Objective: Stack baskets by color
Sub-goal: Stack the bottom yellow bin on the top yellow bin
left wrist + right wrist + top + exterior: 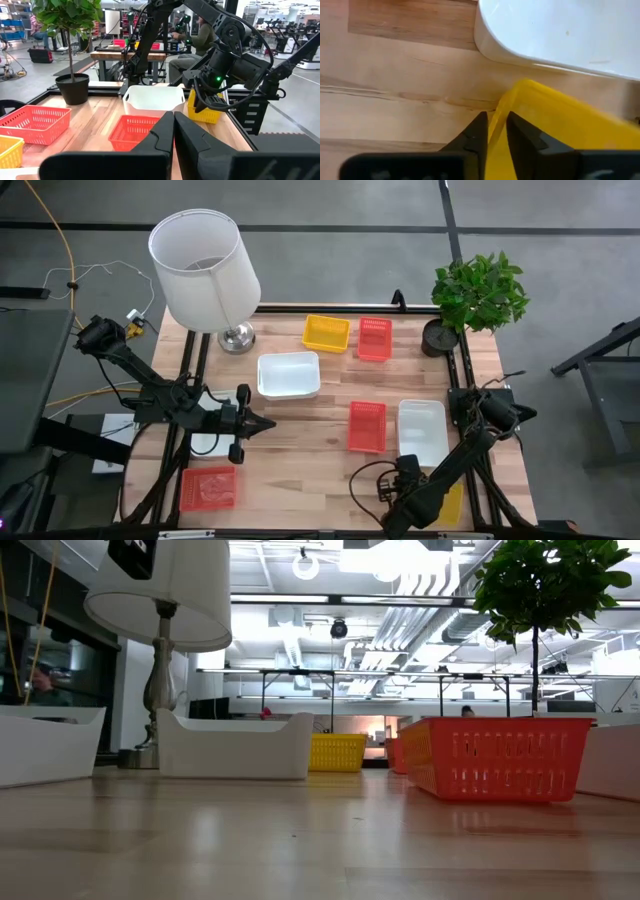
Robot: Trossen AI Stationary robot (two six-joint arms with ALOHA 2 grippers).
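The right gripper point(493, 131) pinches the rim of a yellow basket point(555, 130) at the table's near right corner, just beside a white basket point(560, 30). From above, the arm hides most of that yellow basket. The left gripper point(173, 131) is closed and empty, hanging above the table's left side.

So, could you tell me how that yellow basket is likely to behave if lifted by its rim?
The right claw pinches one thin wall of the yellow basket, so it will probably hang tilted. It looks light, likely flexing slightly. Smooth plastic might slip.
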